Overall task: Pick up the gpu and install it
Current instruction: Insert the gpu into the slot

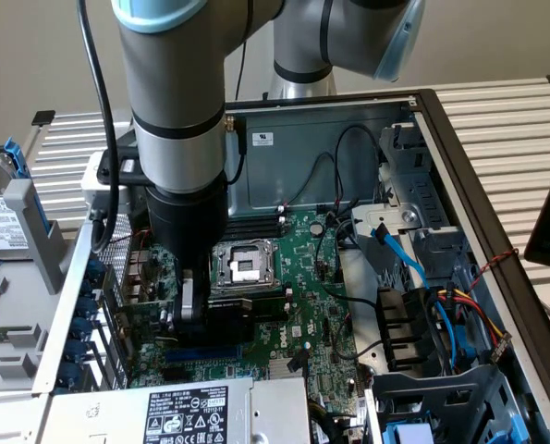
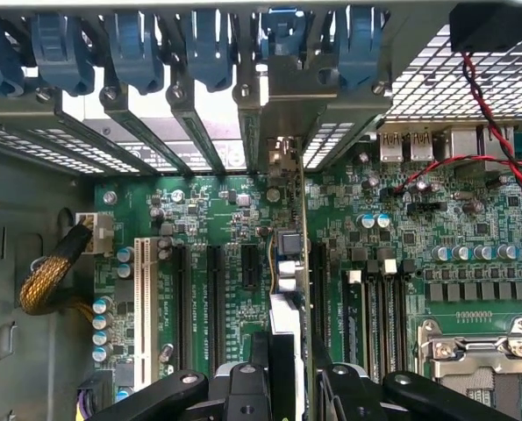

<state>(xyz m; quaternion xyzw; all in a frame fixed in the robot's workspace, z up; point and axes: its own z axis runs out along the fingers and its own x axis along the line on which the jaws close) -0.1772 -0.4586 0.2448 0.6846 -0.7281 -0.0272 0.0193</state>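
Reaching straight down into the case (image 1: 302,171), tool (image 2: 289,386) clamped on the upright gpu (image 2: 288,259) over the motherboard (image 2: 199,215).

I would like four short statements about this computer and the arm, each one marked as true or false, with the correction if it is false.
1. The jaws hold the gpu on edge over the motherboard. True.
2. A cooler covers the CPU socket. False: the socket is uncovered.
3. A blue cable lies beside the motherboard, toward the exterior view's right. True.
4. The slot latches are red. False: they are blue.
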